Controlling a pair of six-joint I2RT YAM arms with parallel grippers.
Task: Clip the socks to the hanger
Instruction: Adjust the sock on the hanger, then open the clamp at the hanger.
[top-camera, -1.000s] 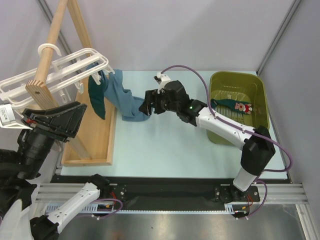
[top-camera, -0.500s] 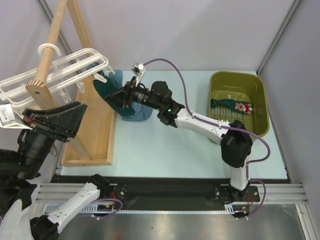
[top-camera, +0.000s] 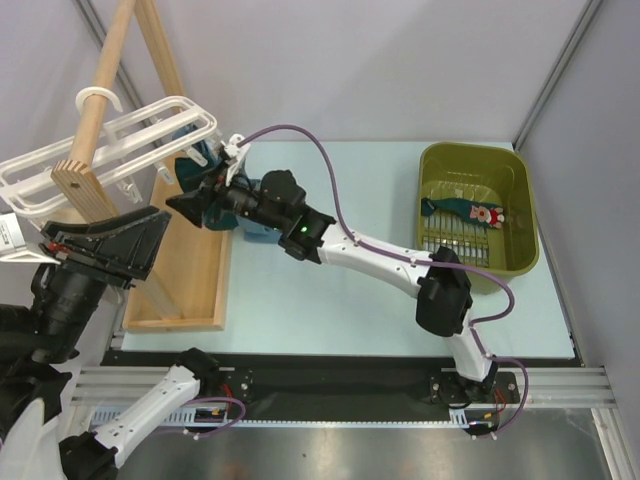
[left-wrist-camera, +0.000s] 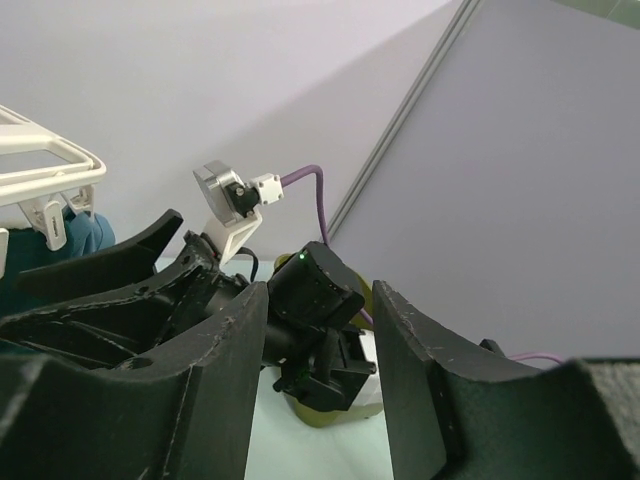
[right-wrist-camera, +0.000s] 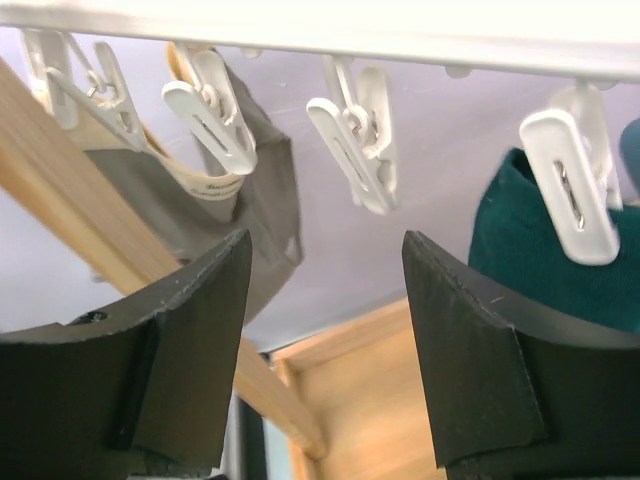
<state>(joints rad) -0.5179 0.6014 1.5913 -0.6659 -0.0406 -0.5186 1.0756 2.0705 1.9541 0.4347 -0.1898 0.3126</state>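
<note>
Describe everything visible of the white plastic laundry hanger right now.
The white plastic laundry hanger is a flat frame of parallel bars, tilted, its top hook looped over the wooden rack's round pole. Small white clips dangle beneath. In the right wrist view one clip grips a dark teal sock, the middle clip hangs empty, and a third clip hangs empty in front of grey fabric.

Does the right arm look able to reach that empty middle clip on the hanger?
Probably yes: the right claw is open just below the empty clip, nothing between them; the clipped teal sock hangs aside.
</note>
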